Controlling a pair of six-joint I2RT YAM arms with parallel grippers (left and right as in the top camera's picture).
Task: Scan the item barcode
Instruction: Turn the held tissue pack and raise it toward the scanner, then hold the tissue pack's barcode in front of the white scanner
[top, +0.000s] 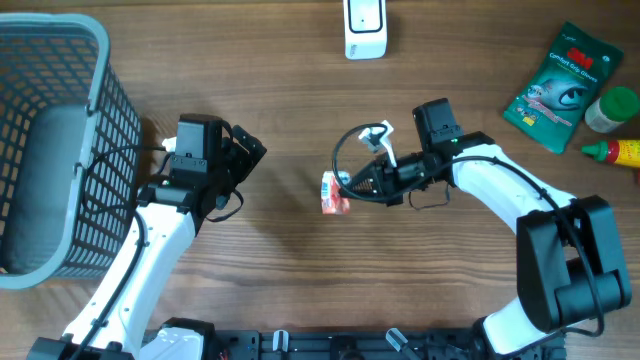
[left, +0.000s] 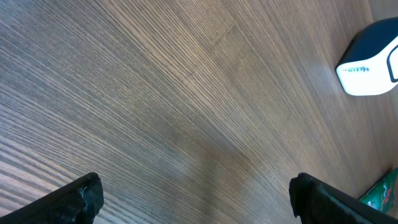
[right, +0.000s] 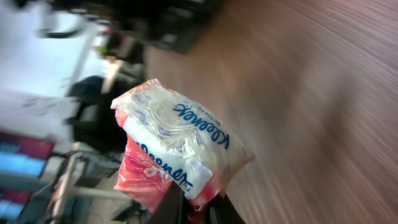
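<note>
A small tissue pack, red and white with blue lettering, hangs in mid-table above the wood. My right gripper is shut on its edge; in the right wrist view the tissue pack fills the centre and the dark fingers pinch its lower end, with the right gripper at the bottom edge. The white barcode scanner stands at the far edge of the table, and the scanner shows at the right in the left wrist view. My left gripper is open over bare wood, its place in the overhead view being the left gripper.
A grey mesh basket stands at the left edge. At the far right lie a green packet, a green-capped jar and a red and yellow bottle. A black cable loops by the right wrist.
</note>
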